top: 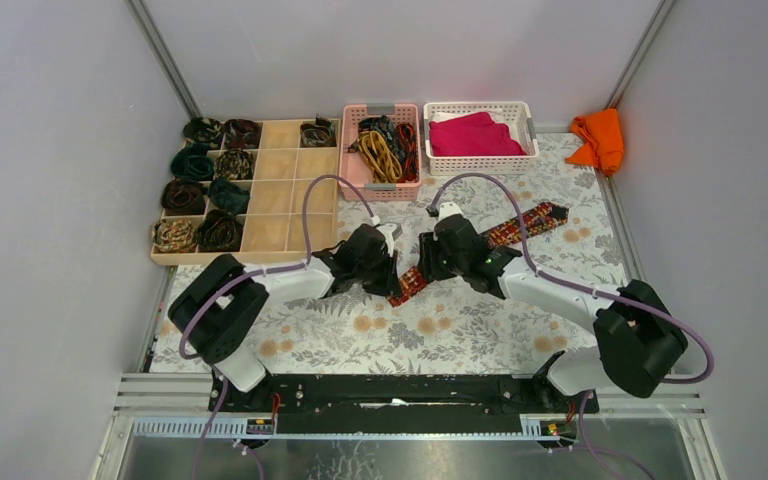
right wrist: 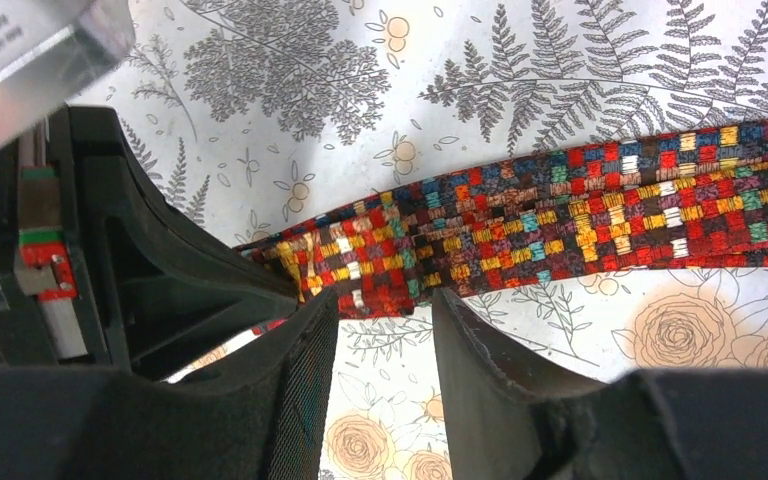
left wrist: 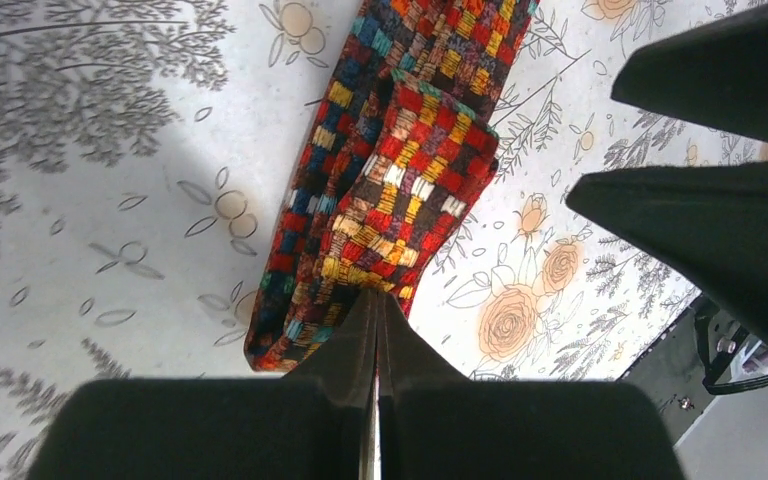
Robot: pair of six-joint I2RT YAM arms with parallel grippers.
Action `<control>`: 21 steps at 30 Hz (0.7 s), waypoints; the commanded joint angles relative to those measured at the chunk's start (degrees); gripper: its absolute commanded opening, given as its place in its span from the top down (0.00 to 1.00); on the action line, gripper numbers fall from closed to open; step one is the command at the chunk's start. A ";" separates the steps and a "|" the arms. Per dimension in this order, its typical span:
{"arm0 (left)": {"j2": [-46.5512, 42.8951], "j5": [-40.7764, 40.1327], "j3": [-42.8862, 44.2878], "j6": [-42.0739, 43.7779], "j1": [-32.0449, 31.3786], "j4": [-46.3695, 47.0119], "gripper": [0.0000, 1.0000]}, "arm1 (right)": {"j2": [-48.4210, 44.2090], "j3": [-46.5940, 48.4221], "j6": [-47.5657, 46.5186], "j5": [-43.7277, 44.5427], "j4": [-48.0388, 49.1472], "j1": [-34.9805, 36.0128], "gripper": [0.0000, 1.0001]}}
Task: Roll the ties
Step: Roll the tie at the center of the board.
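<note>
Overall, grey walls (top: pixel 60 150) are enclosing the floral-covered table (top: pixel 460 330). At its left rear a wooden tray (top: pixel 270 190) is holding rolled ties (top: pixel 192 162), beside a pink basket (top: pixel 350 150) and a white basket (top: pixel 480 107). Centrally, the red-orange tie (top: pixel 520 226) is lying diagonally, near end folded over. The left gripper (left wrist: pixel 376 298) is sitting clenched at that fold; the right gripper (right wrist: pixel 384 296) is hovering at the tie's edge, released.

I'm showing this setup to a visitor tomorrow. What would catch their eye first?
The bright checked tie lies diagonally mid-table, with the left end effector shut and the right end effector open at its near end. Next comes the wooden tray at far left, its left compartments filled with rolled ties, and the magenta cloth in the white basket.
</note>
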 commanded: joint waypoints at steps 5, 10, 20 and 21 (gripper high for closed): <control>-12.81 -10.49 4.49 2.49 -0.17 -8.57 1.00 | -6.09 -1.63 -3.23 5.38 -1.12 4.67 0.53; -19.24 -21.69 4.42 -0.33 0.23 -12.10 1.00 | -5.74 -1.00 -4.81 8.65 -1.96 10.64 0.53; -34.95 -35.71 -2.78 -6.06 3.32 -17.10 1.00 | 4.55 5.88 -11.09 15.01 -3.76 19.34 0.44; -35.45 -35.42 -3.51 -5.91 3.99 -16.99 1.00 | 5.74 6.87 -11.63 15.75 -4.01 20.16 0.44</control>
